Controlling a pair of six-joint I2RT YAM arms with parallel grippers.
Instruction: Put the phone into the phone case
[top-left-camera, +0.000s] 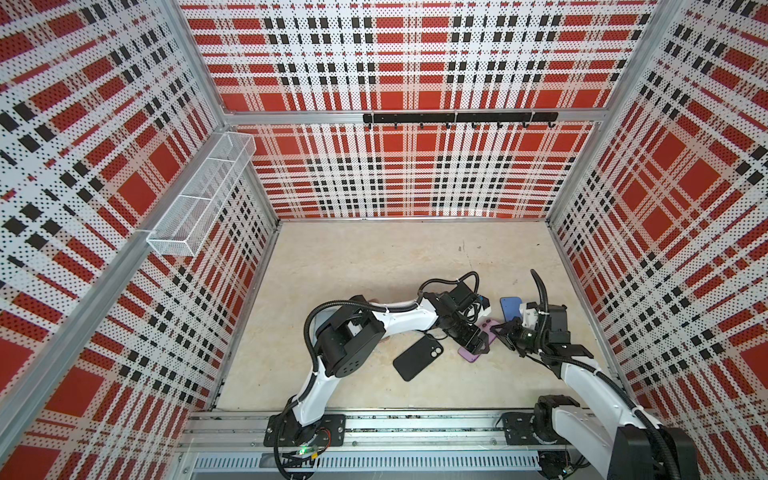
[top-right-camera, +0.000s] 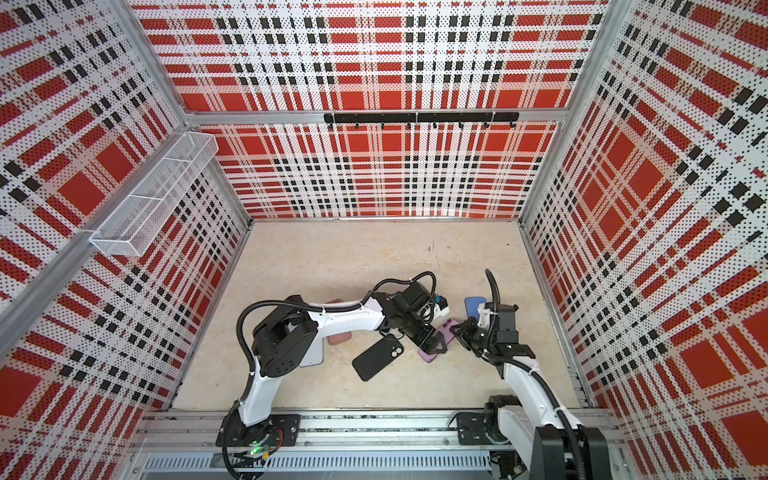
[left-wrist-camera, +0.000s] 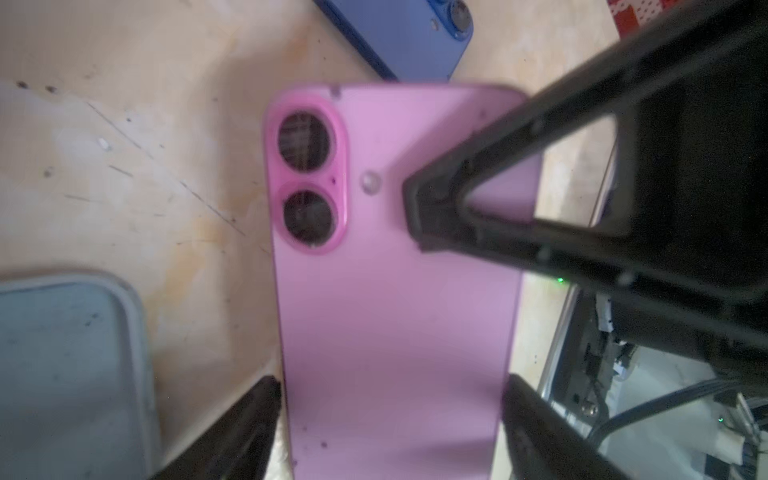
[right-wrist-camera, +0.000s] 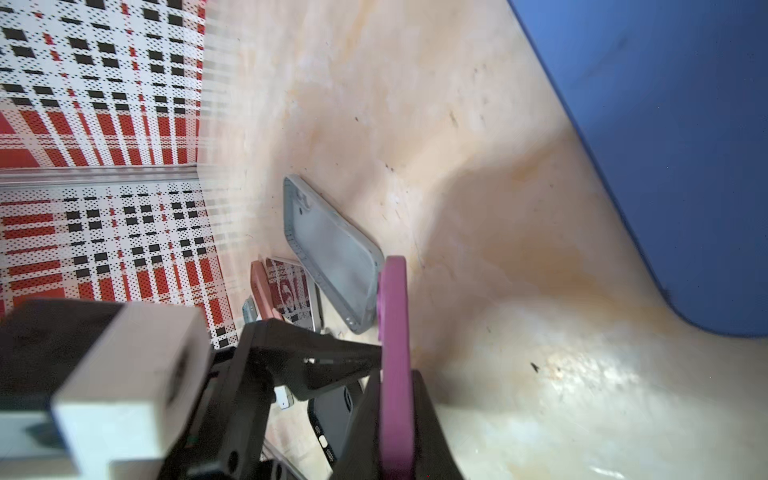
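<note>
Near tabletop (right-wrist-camera: 498, 208) centre-right: pink phone (left-wrist-camera: 395, 311) pinched by edge in closed right gripper (right-wrist-camera: 397, 382); left gripper (left-wrist-camera: 392, 386) spread wide, flanking phone. Grey case (right-wrist-camera: 332, 253) seen empty nearby. Insertion judged not yet started; whole fitting step left.

Pink phone (left-wrist-camera: 395, 311): back up, twin lenses showing.

There is a pink phone (left-wrist-camera: 395, 311), a blue phone (left-wrist-camera: 407, 37) and a black case (top-left-camera: 417, 356). The walls (top-left-camera: 395, 62) have red, white and black checks.
</note>
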